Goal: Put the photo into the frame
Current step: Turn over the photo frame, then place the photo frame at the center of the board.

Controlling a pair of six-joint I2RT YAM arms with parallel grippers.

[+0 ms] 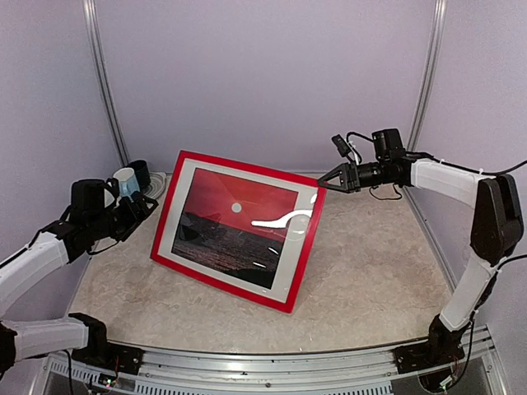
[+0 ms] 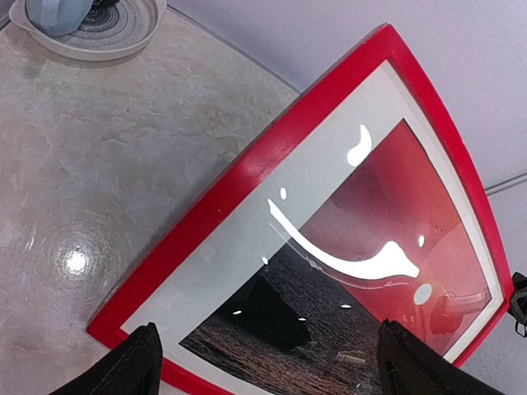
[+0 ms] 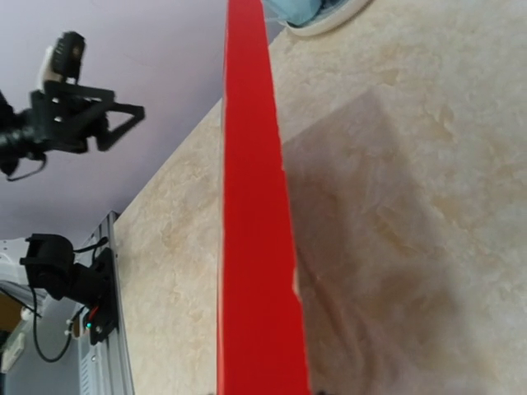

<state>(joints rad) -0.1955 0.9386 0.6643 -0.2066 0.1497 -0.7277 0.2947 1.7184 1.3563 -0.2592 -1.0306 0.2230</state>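
Frame [image 1: 222,284] stands on its lower edge on the table [image 1: 370,247], tilted back, red front facing the arm bases. Photo [image 1: 235,226] is inside the frame, red sky and white sun up top, dark ground below, white mat [image 1: 183,210] around it on all sides. White glare streak across the glazing over the photo's right part. Right gripper [image 1: 323,182] is at the frame's upper right corner, tips pressed onto that corner, pinching the frame; right wrist view shows the frame edge-on as a red strip running into the bottom centre, own fingers barely visible there. Left gripper [image 1: 144,206] is just off the frame's left edge, not touching, jaws spread wide; both fingers [image 2: 132,370] show far apart at the bottom of the left wrist view, nothing between them. Behind the frame's left side: a dish [image 2: 123,37] with a pale blue cup [image 2: 58,12] in it.
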